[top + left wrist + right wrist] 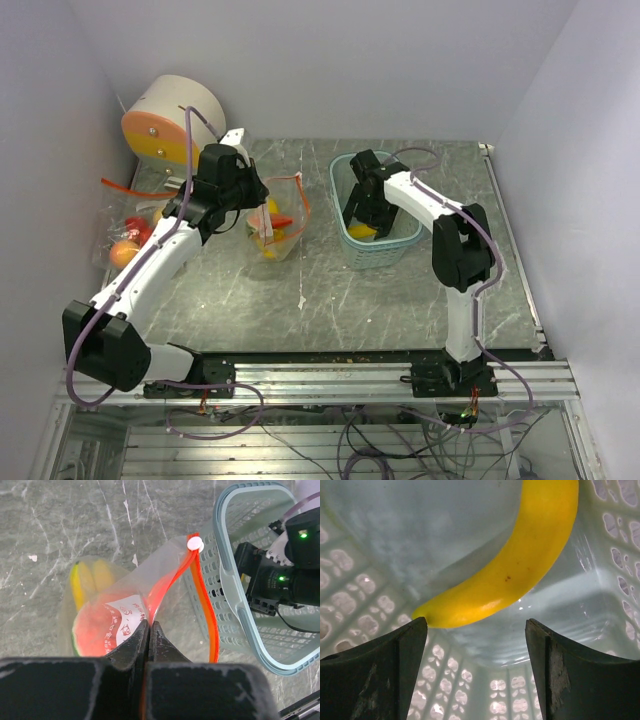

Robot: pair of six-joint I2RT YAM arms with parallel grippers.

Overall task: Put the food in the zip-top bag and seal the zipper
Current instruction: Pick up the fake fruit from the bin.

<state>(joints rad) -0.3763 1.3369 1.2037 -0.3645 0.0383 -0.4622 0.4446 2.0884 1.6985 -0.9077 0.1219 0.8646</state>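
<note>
Holding: zip-top bag (172, 607) – watermelon slice (95, 630), banana (77, 587) | basket (226, 585) – second banana (520, 565)

We record 1 printed marking: a white label (124, 621) bearing red characters, on the zip-top bag (162, 577), in the left wrist view. The characters are creased and too small to read. Nothing else is legible.

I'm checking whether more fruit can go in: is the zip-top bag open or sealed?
Open. On the zip-top bag, two orange zipper strips spread apart from the white slider; the left claw pinches one strip.
</note>
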